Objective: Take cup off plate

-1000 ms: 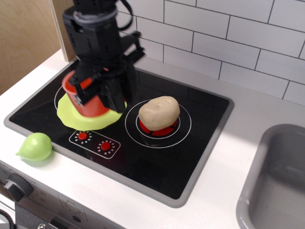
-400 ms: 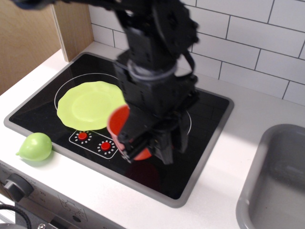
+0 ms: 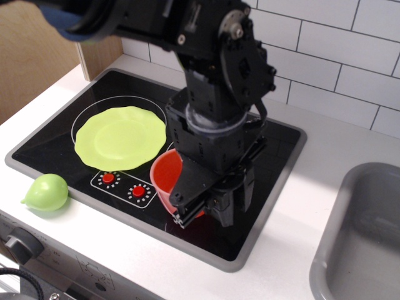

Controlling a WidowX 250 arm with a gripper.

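The orange-red cup [image 3: 166, 180] is off the plate, at the front middle of the black hob, just right of the control knobs. My gripper [image 3: 201, 211] is shut on the cup's right side and hides that part of it. I cannot tell whether the cup rests on the glass or hangs just above it; a red reflection shows below it. The lime-green plate [image 3: 119, 136] lies bare on the left burner ring, to the left of the cup and apart from it.
A small green pear-like fruit [image 3: 45, 192] lies on the white counter at the front left. A grey sink [image 3: 359, 250] is at the right. The arm [image 3: 215, 94] covers the right burner; the beige potato is hidden. A wooden panel [image 3: 100, 53] and tiled wall stand behind.
The gripper carried the cup from the plate rightward and forward to the front middle of the hob, then lowered it a little. The plate stayed in place and is now uncovered.
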